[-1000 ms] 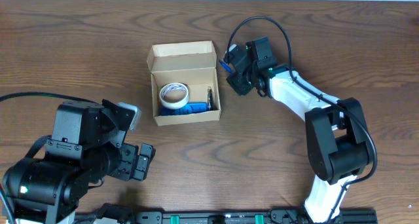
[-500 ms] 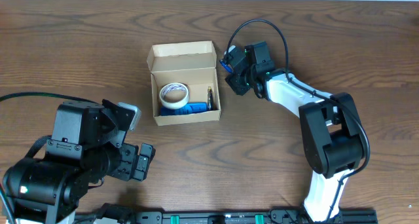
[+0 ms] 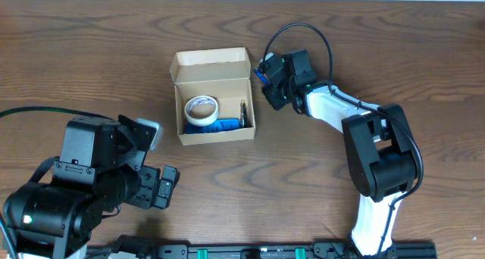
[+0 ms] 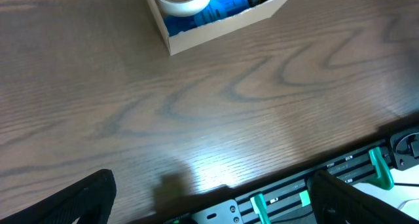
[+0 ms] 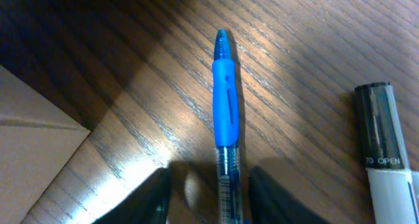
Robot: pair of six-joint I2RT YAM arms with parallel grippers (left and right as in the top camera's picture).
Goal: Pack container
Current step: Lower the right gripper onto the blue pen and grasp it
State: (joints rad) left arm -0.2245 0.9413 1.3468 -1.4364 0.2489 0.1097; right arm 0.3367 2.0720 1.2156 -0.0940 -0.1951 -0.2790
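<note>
Soft even light on the wooden table (image 3: 91,62), overhead view sharp, pale glare on the wood in the left wrist view, bottom corners dark and blurred, right wrist close-up shadowed upper left, blue pen (image 5: 222,99) crisp.

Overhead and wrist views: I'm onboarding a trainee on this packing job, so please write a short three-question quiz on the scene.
1. True or false: the flap lid of the tan cardboard box is shut.
2. What lies on the table between the fingers of the right gripper?
A. white tape roll
B. blue plastic pen
C. black-capped marker
3. Fill in: the left gripper holds nothing, and its jaws stand ___.

Key: 1 false; 2 B; 3 open.
</note>
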